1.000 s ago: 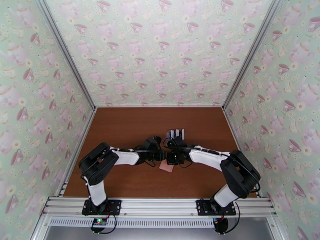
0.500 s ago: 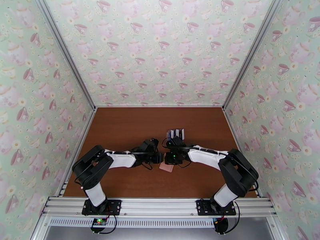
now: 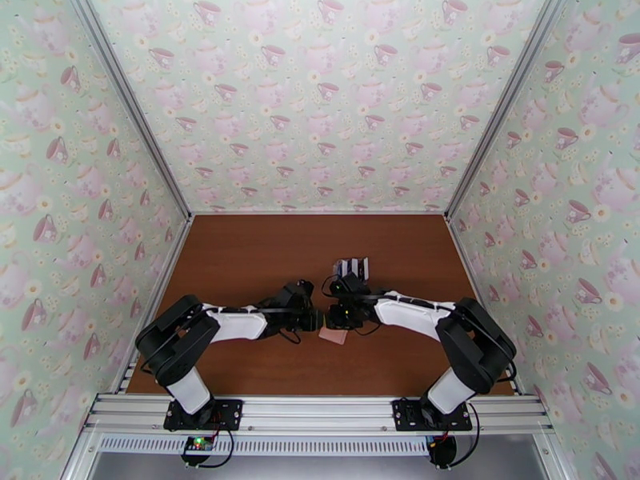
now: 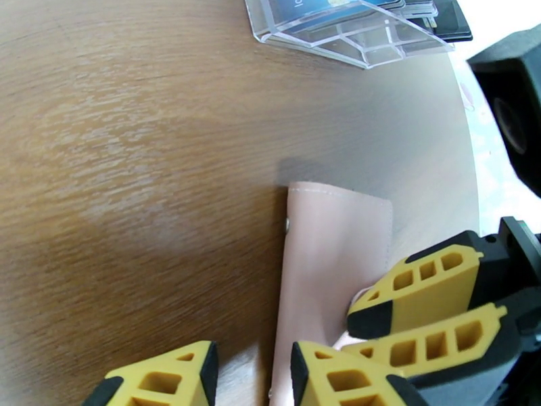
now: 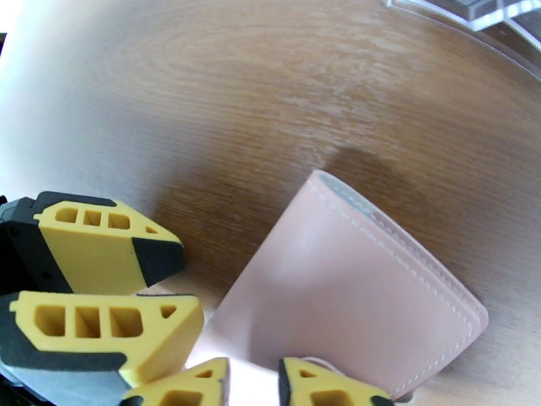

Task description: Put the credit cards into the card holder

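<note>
The wallet [image 3: 333,336] lies folded shut and flat on the desk [image 3: 248,258], near the front middle, and both grippers meet over its far part. In the left wrist view the left gripper [image 4: 253,365] is narrowly open and low over the desk. The wallet's long stitched edge runs between its fingers, close to the right-hand one. Bare desk shows in the rest of the gap, so it grips nothing. The right gripper [image 5: 253,377] is also a little open, with its tips over one end of the wallet. Something pale shows in the gap, and I cannot tell whether the fingers touch it. The two grippers are just beside each other. The cards [image 4: 443,13] stand in the clear rack [image 4: 351,42], beyond the wallet and apart from it.
</note>
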### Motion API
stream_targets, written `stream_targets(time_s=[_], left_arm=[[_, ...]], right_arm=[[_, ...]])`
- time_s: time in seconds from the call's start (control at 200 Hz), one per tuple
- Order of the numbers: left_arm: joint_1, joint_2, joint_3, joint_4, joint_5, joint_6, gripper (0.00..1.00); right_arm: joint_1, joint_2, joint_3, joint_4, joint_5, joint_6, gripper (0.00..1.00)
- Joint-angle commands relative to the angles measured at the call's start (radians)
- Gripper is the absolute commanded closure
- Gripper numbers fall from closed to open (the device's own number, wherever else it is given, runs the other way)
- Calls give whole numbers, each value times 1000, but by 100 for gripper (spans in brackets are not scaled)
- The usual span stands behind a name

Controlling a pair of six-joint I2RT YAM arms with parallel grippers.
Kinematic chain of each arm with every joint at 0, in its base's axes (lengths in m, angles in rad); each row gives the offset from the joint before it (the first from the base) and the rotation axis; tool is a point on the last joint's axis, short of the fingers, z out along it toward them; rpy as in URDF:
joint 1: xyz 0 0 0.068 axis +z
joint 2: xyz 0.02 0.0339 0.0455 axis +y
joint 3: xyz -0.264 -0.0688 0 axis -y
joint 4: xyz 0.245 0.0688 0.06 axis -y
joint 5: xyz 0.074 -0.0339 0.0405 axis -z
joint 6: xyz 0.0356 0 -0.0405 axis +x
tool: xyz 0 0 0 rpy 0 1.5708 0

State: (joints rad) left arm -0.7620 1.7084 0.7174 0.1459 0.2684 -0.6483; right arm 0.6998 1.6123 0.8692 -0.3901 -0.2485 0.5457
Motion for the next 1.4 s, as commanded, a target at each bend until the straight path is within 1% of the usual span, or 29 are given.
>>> stream_targets(time_s=[0.0, 0.235, 0.286, 0.476, 0.571, 0.806, 1.037, 1.392], left_arm=[[-26, 12, -48, -169, -10, -16, 65], [-69, -8, -44, -170, -9, -36, 65], [-79, -9, -39, -170, -36, -39, 65], [-110, -3, -21, -172, -41, -49, 65], [-119, -1, -14, -175, -44, -51, 65], [-138, -2, 1, -176, -42, -51, 65], [-155, 1, 13, -174, -42, -51, 65], [-156, 3, 17, -178, -50, -50, 65]], right_arm=[[-8, -56, -8, -67, 80, 3, 65], [-55, -140, -56, -107, 105, -6, 58], [-64, -149, -68, -118, 116, -9, 57], [-82, -153, -109, -106, 132, -10, 56], [-87, -146, -118, -92, 134, -7, 54], [-89, -102, -105, -58, 116, -12, 54], [-93, -56, -83, -32, 96, -22, 54], [-93, -16, -42, -15, 72, -35, 55]])
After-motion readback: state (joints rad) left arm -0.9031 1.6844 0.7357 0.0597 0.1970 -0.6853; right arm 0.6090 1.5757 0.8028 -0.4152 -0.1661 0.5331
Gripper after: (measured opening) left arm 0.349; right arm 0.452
